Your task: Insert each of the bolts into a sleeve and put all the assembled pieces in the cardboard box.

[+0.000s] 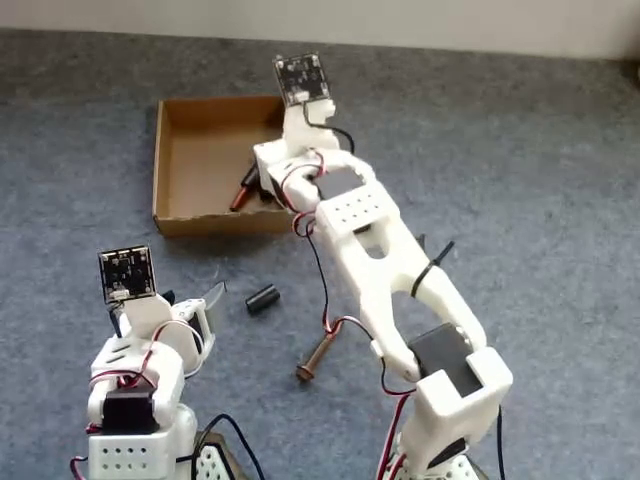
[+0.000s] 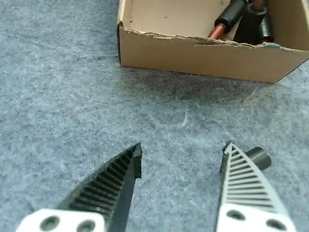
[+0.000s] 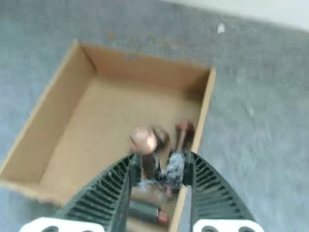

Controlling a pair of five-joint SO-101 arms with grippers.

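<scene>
**One bolt and one sleeve loose, the rest in the box**

A bare bolt [image 1: 318, 357] lay on the grey carpet [image 1: 520, 150] between the two arm bases, its head towards the near edge of the high view. Well apart from it, nearer the cardboard box [image 1: 195, 222], a loose black sleeve [image 1: 262, 298] lay on its side. In the left wrist view that sleeve [image 2: 259, 157] sat just beside the tip of the pale finger [image 2: 244, 183].

The box stood open-topped at the far left of the carpet. Assembled pieces [image 1: 243, 190] rested in its corner nearest the right arm. From the left wrist, over the front wall of the box [image 2: 193, 50], one of them [image 2: 227, 21] showed tilted, with copper thread sticking out of its black sleeve. The right wrist view looked down into the box [image 3: 145, 72] at a blurred cluster of pieces, one with a copper head [image 3: 145, 140].

The right gripper [image 3: 161, 159] hung over that corner [image 1: 268, 185] with the pieces directly below it. It gripped none of them.

The left gripper [image 2: 183, 150] was low over the carpet in front of the box, jaws spread wide with nothing between them.
</scene>
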